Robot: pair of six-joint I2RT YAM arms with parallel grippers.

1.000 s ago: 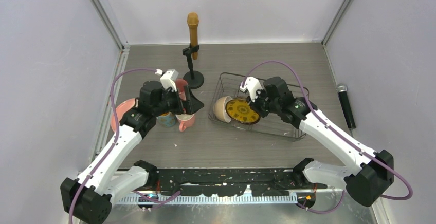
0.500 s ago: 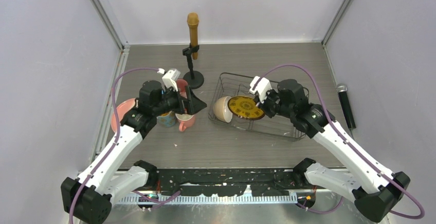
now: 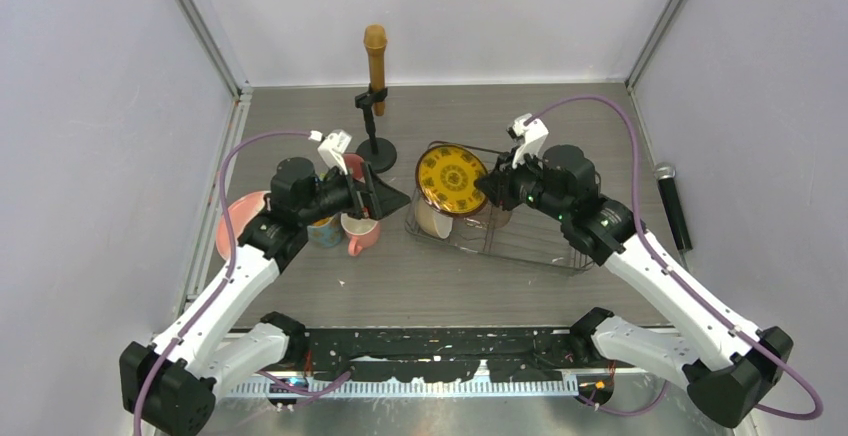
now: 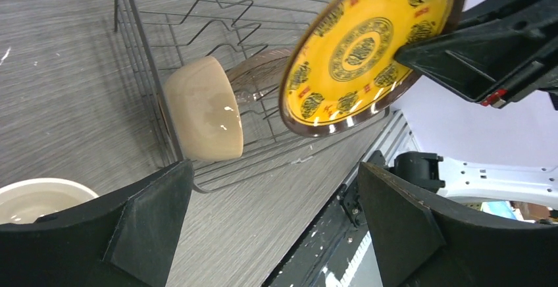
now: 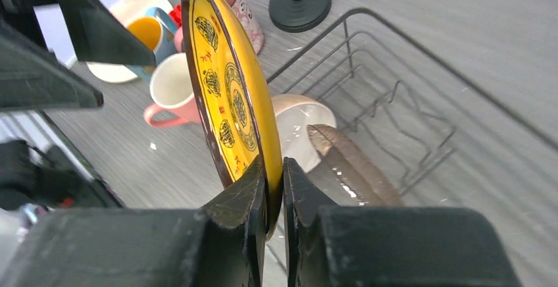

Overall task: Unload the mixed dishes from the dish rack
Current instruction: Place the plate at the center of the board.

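My right gripper is shut on the rim of the small yellow patterned plate and holds it lifted above the black wire dish rack. A cream bowl and a brownish bowl stand on edge in the rack's left end. My left gripper is open and empty, left of the rack, facing the plate. Pink mugs, a mug with yellow inside and the large pink-and-cream plate sit on the table under my left arm.
A black round-based stand holding a brown microphone stands behind the mugs. A black microphone lies by the right wall. Side walls close in the table on the left and right.
My right gripper has lifted the yellow plate up out of the rack and tilted it upright, moving it back and left. My left gripper has edged right toward the rack.
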